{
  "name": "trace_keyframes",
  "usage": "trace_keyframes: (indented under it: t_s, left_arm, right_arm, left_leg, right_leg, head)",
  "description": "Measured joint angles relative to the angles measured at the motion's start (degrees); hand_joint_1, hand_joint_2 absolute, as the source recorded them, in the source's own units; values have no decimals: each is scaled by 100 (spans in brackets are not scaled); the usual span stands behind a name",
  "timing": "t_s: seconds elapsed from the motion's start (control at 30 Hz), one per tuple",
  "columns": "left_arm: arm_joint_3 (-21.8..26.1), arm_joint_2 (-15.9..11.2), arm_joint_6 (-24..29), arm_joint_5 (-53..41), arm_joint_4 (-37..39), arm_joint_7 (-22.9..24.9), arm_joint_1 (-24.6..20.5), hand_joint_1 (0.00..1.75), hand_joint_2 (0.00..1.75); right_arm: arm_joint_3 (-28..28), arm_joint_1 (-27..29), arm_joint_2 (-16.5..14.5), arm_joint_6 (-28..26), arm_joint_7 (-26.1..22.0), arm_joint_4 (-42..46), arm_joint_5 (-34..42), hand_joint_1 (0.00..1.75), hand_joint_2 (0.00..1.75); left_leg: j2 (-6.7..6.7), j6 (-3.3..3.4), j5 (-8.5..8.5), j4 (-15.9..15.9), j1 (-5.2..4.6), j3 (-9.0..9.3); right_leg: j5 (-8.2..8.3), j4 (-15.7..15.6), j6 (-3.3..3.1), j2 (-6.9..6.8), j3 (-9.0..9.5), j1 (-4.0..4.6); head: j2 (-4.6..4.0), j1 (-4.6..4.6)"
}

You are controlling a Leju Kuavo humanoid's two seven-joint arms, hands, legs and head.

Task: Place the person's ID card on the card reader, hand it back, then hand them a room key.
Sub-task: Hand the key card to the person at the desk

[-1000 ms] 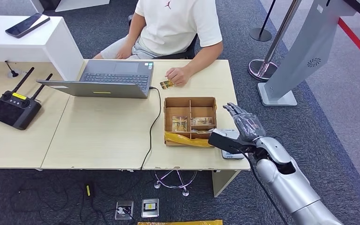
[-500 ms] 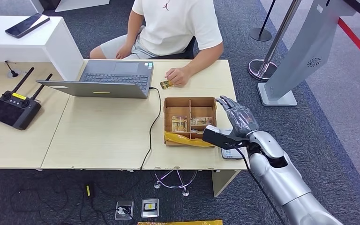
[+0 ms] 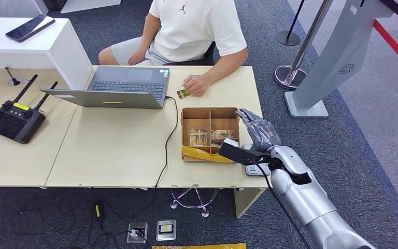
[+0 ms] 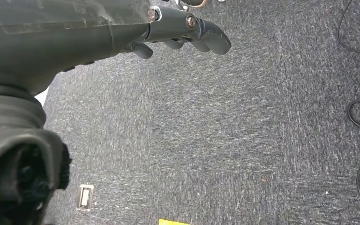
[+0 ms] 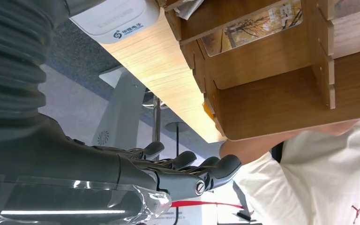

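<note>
The right hand (image 3: 259, 130) hovers over the right end of the surface (image 3: 114, 150), just right of the box (image 3: 210, 134) and above the card reader (image 3: 256, 167). Its fingers (image 5: 201, 171) are stretched out and slightly apart, with nothing in them. The reader, a white unit with blue print, lies at the near right corner of the surface, partly hidden by the robot's wrist.

The card (image 3: 184, 93) is at the far side of the surface, held in the person's hand (image 3: 197, 84) just right of the laptop (image 3: 119, 88), well apart from the right hand. The person (image 3: 192, 31) sits behind the surface in a white shirt.

The box is a wooden tray with compartments; picture cards (image 3: 223, 134) lie in its near compartments, and a yellow bag (image 3: 207, 154) lies along its near edge. A black cable (image 3: 168, 145) runs from the laptop over the near edge of the surface.

The left hand (image 4: 178, 35) hangs over grey carpet (image 4: 243, 140), its fingers stretched out, only slightly bent, and holding nothing.

On the left of the surface sits a black controller (image 3: 15, 116) with two antennas. A phone (image 3: 30, 27) lies on the white counter (image 3: 41, 46) at far left.
</note>
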State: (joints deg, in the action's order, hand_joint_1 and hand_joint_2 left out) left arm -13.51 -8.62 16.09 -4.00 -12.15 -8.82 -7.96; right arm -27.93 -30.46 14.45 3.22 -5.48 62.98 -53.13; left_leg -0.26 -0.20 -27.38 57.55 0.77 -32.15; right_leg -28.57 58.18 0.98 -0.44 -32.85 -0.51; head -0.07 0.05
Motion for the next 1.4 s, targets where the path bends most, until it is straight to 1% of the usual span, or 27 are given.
trace_keyframes:
  t_s: [0.5, 0.9, 1.4]
  left_arm:
    - [-15, 23, 0, 0, 0, 0, 1, 0, 0]
    - [-62, 40, 0, -47, 0, 0, -13, 0, 0]
    - [-96, 45, -5, -99, -2, 2, -82, 0, 0]
  right_arm:
    - [53, 4, -2, 52, -10, -185, -40, 0, 175]
    - [32, 82, -152, 100, -97, -184, -70, 0, 175]
    - [28, 131, -214, 98, -49, -184, -44, 0, 175]
  left_leg:
    - [0, 0, 0, 0, 0, 0]
    - [0, 0, 0, 0, 0, 1]
    - [0, 0, 0, 0, 0, 1]
  right_leg:
    - [0, 0, 0, 1, 0, 0]
    - [0, 0, 0, 2, -1, 0]
    - [0, 0, 0, 2, -1, 0]
  head:
    - [0, -1]
    - [0, 0]
    - [0, -1]
